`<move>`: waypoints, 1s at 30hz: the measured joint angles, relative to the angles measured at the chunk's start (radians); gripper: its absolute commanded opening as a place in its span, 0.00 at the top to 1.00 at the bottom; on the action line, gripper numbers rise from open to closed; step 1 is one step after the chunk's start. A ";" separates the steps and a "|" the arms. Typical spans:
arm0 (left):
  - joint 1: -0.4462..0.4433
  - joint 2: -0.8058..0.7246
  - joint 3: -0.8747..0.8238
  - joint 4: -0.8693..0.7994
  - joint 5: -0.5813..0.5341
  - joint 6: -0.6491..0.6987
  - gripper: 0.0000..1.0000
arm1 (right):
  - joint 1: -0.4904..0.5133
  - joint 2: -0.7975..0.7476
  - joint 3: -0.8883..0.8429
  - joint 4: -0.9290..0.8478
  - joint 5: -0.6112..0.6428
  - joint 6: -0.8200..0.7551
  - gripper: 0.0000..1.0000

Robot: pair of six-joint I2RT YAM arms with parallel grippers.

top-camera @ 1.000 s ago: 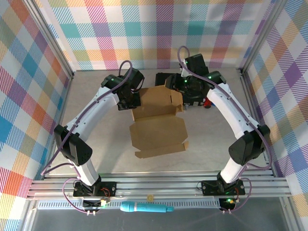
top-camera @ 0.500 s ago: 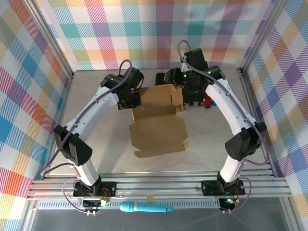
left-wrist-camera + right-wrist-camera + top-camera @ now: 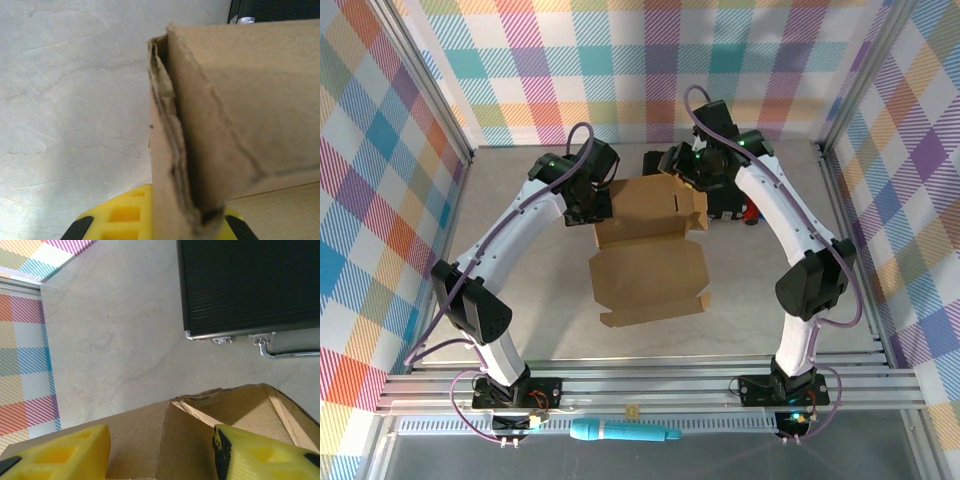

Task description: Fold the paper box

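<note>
With the paper box (image 3: 650, 262) at centre frame, the left gripper (image 3: 175, 222) is clamped on its upper-left wall, so the right gripper (image 3: 160, 452), jaws apart and empty over its upper-right corner, should tuck that corner inward squarely.

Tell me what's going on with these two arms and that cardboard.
Two robot arms are folding a brown paper box on the table. The left gripper is shut on the box's far left wall, pinching doubled cardboard. The right gripper is open over the far right corner, clamping nothing. The box's near panel lies flat. A black case sits just behind.
</note>
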 measured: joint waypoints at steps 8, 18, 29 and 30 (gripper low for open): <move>0.000 0.000 0.000 0.000 -0.008 0.000 1.00 | 0.000 0.004 0.000 0.008 -0.049 0.071 0.60; 0.000 0.000 0.000 0.008 -0.018 0.000 1.00 | -0.011 0.004 0.000 0.046 -0.094 0.203 0.80; 0.000 0.000 0.000 0.008 -0.031 0.003 1.00 | -0.009 -0.333 -0.403 0.159 0.012 0.099 0.59; 0.000 0.000 0.000 0.008 -0.034 0.003 1.00 | 0.001 -0.382 -0.451 0.162 0.025 0.086 0.60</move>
